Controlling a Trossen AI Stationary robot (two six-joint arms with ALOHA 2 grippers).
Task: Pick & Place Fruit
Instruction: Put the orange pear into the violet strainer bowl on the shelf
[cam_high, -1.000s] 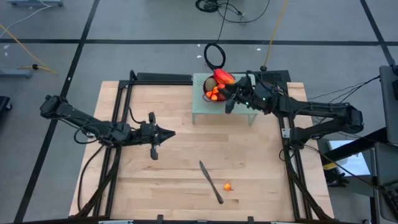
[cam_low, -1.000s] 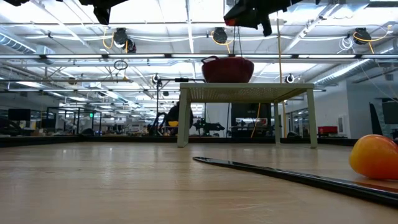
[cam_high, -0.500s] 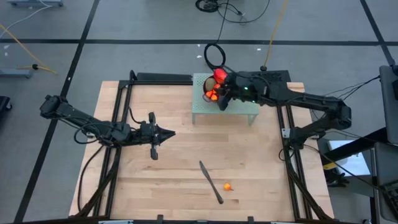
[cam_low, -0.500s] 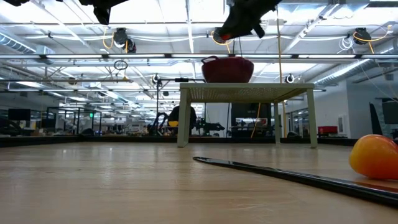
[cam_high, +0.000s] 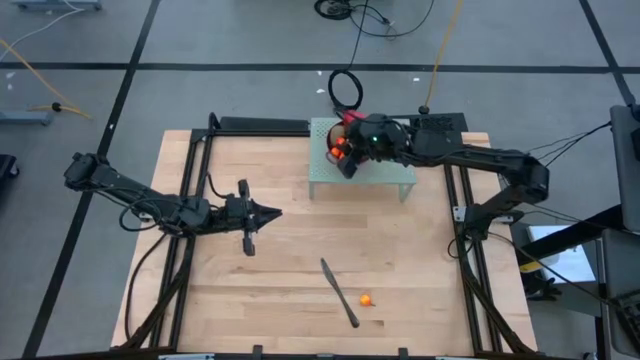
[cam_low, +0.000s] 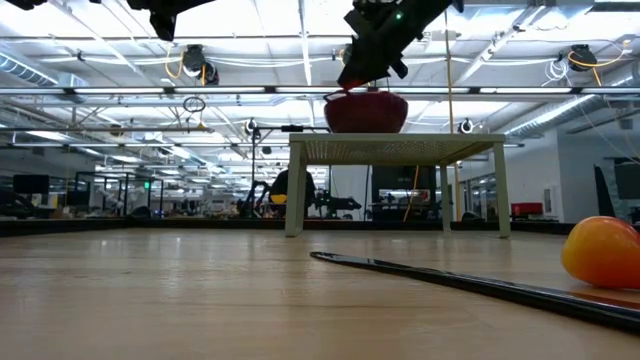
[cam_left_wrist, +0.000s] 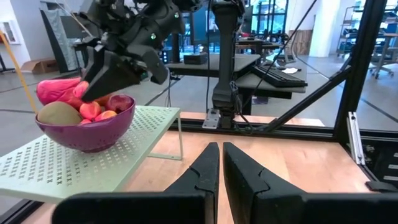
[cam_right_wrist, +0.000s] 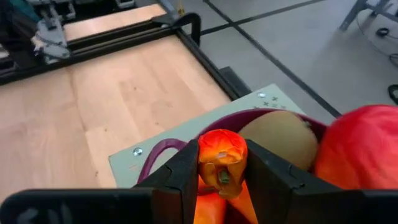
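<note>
Over the stand (cam_high: 385, 178) the right gripper (cam_right_wrist: 222, 167) hangs just above the bowl (cam_left_wrist: 84, 134), fingers pinched on a tiny orange fruit (cam_right_wrist: 221, 155). It looks light, smooth and a bit slippery, I'd say; caught across its middle like that seems the safe hold, and not too hard. The bowl's heaped: the mango (cam_left_wrist: 57, 89) on the far side, a kiwi (cam_left_wrist: 59, 114) beside it, dark red ones (cam_left_wrist: 118, 102) near the rim. Down on the table (cam_high: 260, 290), one orange fruit (cam_high: 366, 299) lies loose just beside the knife (cam_high: 339, 291). The left gripper (cam_left_wrist: 221, 163) waits closed and empty, well apart.
</note>
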